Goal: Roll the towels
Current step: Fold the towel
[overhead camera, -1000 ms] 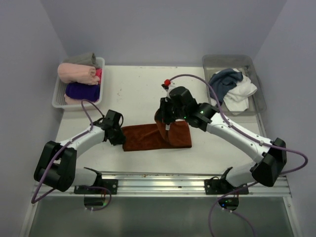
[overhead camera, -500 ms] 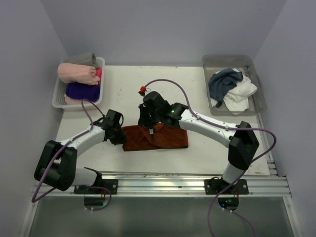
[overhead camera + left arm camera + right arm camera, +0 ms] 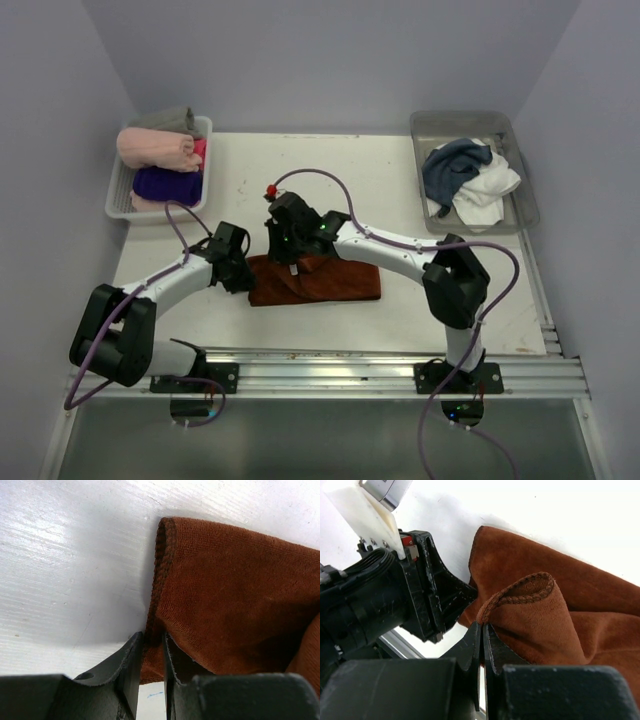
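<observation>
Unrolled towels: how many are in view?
3: the rust-brown towel on the table; the slate-blue towel and the white towel heaped in the right-hand bin. Others may be hidden underneath.

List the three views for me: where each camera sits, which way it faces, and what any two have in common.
Top external: above and behind the bases, looking down on the table; both arms show whole.
Left wrist: on the left arm, facing along the left gripper, which pinches the edge of the rust-brown towel.
Right wrist: on the right arm, facing along the right gripper, shut on a folded-over towel corner; the left gripper shows beyond.
Shared: all three see the towel; both wrist views see its pinched end.
</observation>
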Robot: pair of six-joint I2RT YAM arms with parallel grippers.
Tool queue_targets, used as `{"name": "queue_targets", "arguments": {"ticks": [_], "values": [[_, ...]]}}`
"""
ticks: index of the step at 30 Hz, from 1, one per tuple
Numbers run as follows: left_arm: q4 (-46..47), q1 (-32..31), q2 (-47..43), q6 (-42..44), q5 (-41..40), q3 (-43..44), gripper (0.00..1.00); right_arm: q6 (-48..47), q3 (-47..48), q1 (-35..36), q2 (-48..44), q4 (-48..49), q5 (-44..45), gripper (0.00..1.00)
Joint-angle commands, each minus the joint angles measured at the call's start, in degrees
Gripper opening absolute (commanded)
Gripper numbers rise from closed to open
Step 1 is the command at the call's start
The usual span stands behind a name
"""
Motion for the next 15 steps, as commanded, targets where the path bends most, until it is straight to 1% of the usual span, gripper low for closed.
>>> {"name": "queue_targets", "arguments": {"ticks": [1,5,15], "values": [[-1.14,0.19,1.12,-0.17,-0.81,-2.28,0.26,0.97,3.47,0.61,1.71,2.63,-0.02,0.00],[-0.96,0.19,1.12,-0.17,-0.72,-2.63,0.26,1.32,5.13,0.88,4.60,2.37,-0.63,0.00],[-0.70,0.19,0.77,-0.44,-0.37,-3.60,0.26,0.88,7.68,1.05,6.37,1.67,-0.10,0.00]]}}
